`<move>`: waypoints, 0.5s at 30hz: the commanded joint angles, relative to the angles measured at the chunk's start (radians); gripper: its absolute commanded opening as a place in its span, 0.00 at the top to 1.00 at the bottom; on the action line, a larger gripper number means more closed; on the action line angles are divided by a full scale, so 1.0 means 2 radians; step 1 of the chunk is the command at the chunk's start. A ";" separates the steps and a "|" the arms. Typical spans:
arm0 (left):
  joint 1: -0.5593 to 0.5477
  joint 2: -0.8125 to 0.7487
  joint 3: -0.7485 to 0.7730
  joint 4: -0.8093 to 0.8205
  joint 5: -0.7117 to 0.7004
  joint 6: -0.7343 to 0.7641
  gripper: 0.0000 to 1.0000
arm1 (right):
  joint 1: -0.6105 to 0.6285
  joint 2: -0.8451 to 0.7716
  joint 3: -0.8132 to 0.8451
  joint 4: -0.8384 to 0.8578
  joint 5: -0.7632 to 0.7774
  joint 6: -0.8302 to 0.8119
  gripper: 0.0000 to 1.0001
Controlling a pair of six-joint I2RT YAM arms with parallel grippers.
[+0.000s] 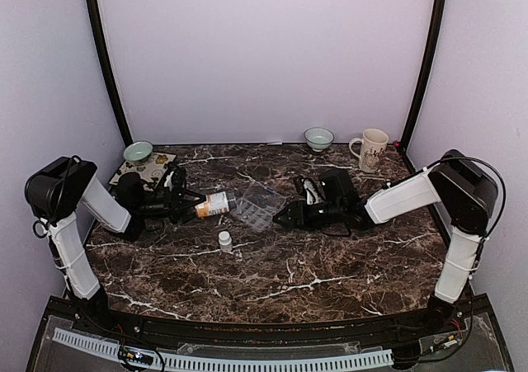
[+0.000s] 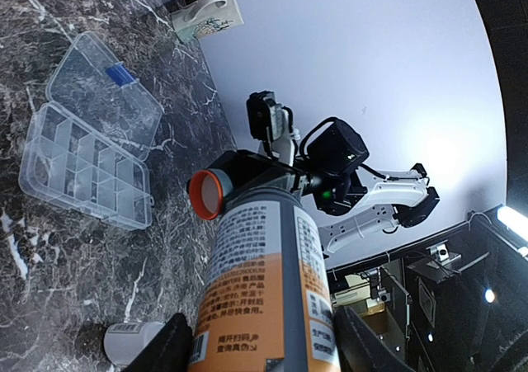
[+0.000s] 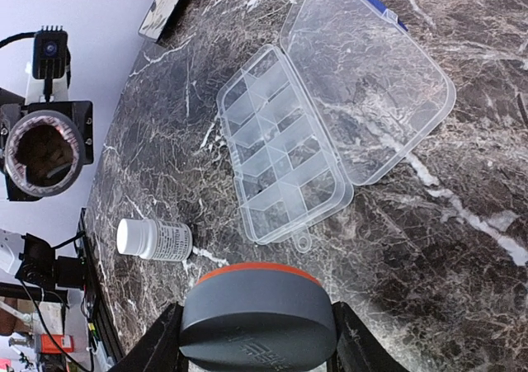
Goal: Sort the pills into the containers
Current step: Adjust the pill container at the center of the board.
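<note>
Organiser box point(image 1: 257, 207) lies open mid-table, btwn both arms. L gripper point(image 1: 186, 206) is clamped on amber bottle point(image 2: 264, 289), R gripper point(image 1: 283, 216) on grey cap point(image 3: 257, 310). Tip too fast & pills may spill past the box.

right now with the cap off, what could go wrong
1. The bottle lies near level in the left gripper, mouth open, seemingly short of the organiser: pills may spill onto the table.
2. The right gripper holds the cap low beside the organiser: a sweep could shove that light box.
3. The white bottle sits close by and could be knocked.
</note>
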 commanded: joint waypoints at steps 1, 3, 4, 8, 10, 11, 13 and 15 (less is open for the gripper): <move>0.010 0.025 0.000 0.060 0.000 -0.013 0.95 | 0.004 -0.019 -0.005 -0.014 0.013 -0.017 0.71; 0.013 0.038 0.003 0.076 0.000 -0.022 0.95 | 0.004 -0.022 -0.005 -0.017 0.014 -0.018 0.71; 0.014 0.043 0.005 0.080 0.000 -0.024 0.95 | 0.004 -0.023 -0.005 -0.018 0.014 -0.019 0.71; 0.017 0.058 0.016 0.079 -0.002 -0.021 0.95 | 0.004 -0.027 -0.005 -0.023 0.016 -0.020 0.71; 0.018 0.063 0.020 0.072 -0.005 -0.014 0.95 | 0.003 -0.028 -0.003 -0.026 0.017 -0.023 0.71; 0.018 0.066 0.023 0.067 -0.007 -0.010 0.95 | 0.003 -0.028 -0.002 -0.027 0.017 -0.023 0.71; 0.019 0.070 0.027 0.058 -0.010 -0.004 0.95 | 0.003 -0.030 0.000 -0.028 0.017 -0.024 0.71; 0.019 0.074 0.031 0.050 -0.014 0.002 0.95 | 0.003 -0.030 0.003 -0.031 0.017 -0.025 0.71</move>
